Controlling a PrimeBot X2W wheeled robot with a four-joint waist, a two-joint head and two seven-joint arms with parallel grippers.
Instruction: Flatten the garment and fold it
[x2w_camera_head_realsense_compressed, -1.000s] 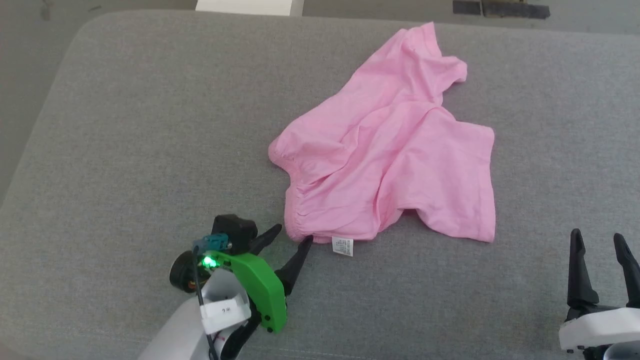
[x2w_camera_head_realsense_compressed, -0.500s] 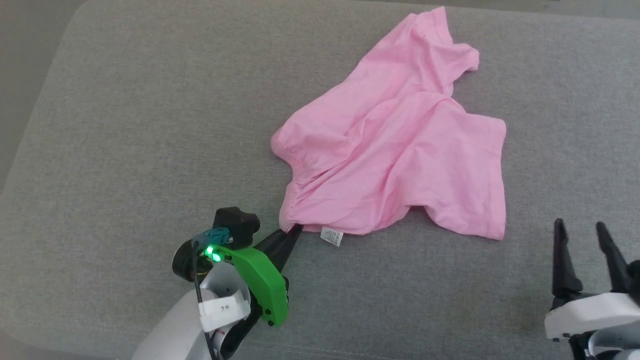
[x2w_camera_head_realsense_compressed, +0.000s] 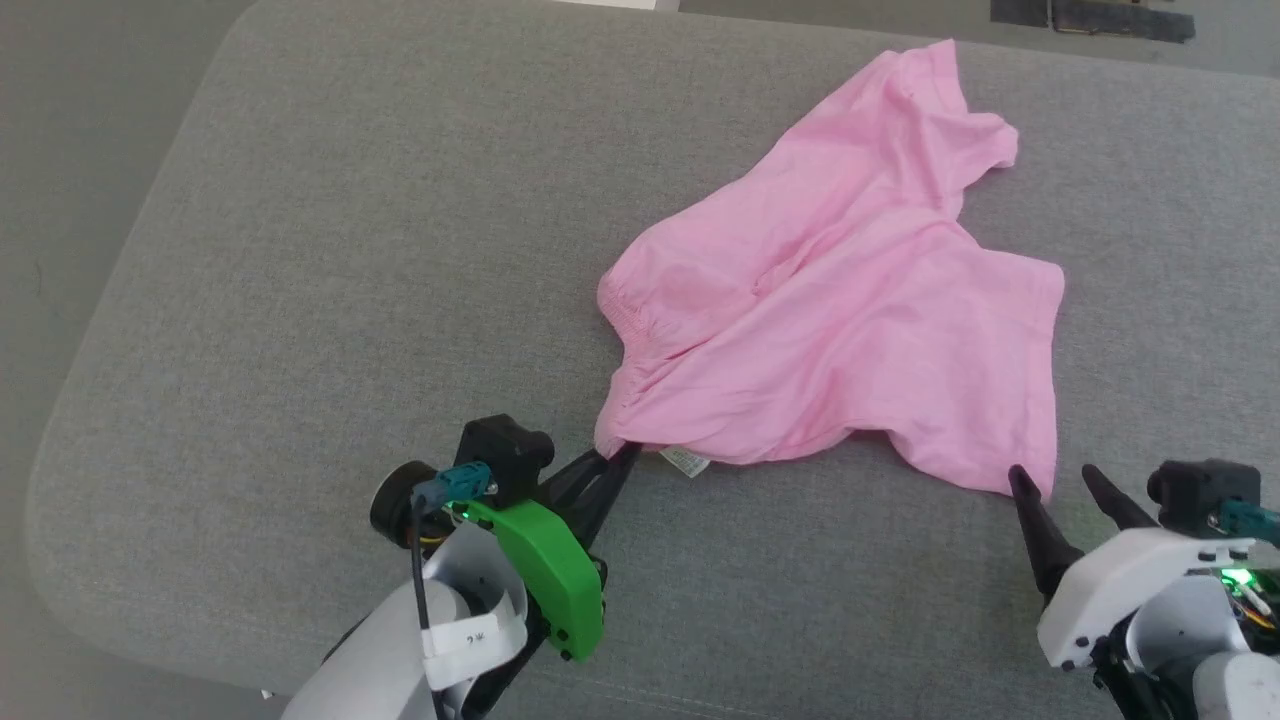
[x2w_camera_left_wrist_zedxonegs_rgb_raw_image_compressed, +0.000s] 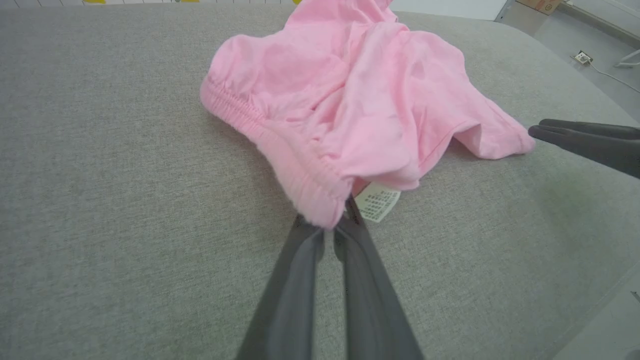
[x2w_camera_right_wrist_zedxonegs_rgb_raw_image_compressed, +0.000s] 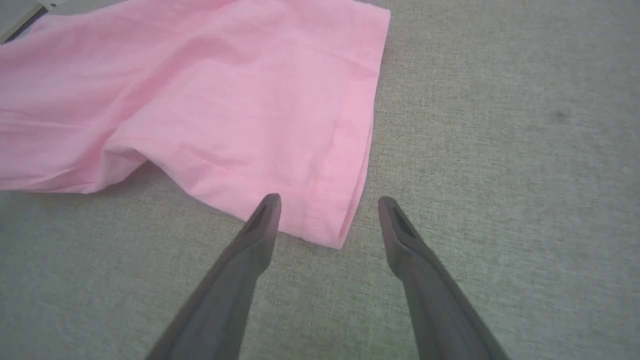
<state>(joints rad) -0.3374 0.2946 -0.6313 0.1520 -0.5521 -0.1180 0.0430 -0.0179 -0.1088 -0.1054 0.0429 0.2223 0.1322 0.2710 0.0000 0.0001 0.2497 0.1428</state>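
Note:
The pink garment (x2w_camera_head_realsense_compressed: 830, 310) lies crumpled on the grey cushion (x2w_camera_head_realsense_compressed: 330, 250), its gathered waistband toward me and a white label (x2w_camera_head_realsense_compressed: 685, 461) at the band. My left gripper (x2w_camera_head_realsense_compressed: 622, 452) is shut on the waistband's near corner (x2w_camera_left_wrist_zedxonegs_rgb_raw_image_compressed: 320, 212), right beside the label (x2w_camera_left_wrist_zedxonegs_rgb_raw_image_compressed: 378, 202). My right gripper (x2w_camera_head_realsense_compressed: 1052, 478) stands open at the garment's near right hem corner; in the right wrist view that corner (x2w_camera_right_wrist_zedxonegs_rgb_raw_image_compressed: 327, 225) lies between the spread fingers (x2w_camera_right_wrist_zedxonegs_rgb_raw_image_compressed: 260, 225). The garment (x2w_camera_right_wrist_zedxonegs_rgb_raw_image_compressed: 200, 100) reaches away to the upper left there. The right gripper's fingers (x2w_camera_left_wrist_zedxonegs_rgb_raw_image_compressed: 585, 140) show at the right of the left wrist view.
The cushion's rounded left edge (x2w_camera_head_realsense_compressed: 90, 330) and near edge drop to a grey floor (x2w_camera_head_realsense_compressed: 60, 120). Dark strips (x2w_camera_head_realsense_compressed: 1090, 15) lie on the floor beyond the far edge. A cable and a small plug (x2w_camera_left_wrist_zedxonegs_rgb_raw_image_compressed: 582, 57) lie on the floor in the left wrist view.
My left gripper closed on the waistband corner and holds it. The right gripper moved down to the hem corner, still open. The head camera shifted, so the whole scene sits further right.

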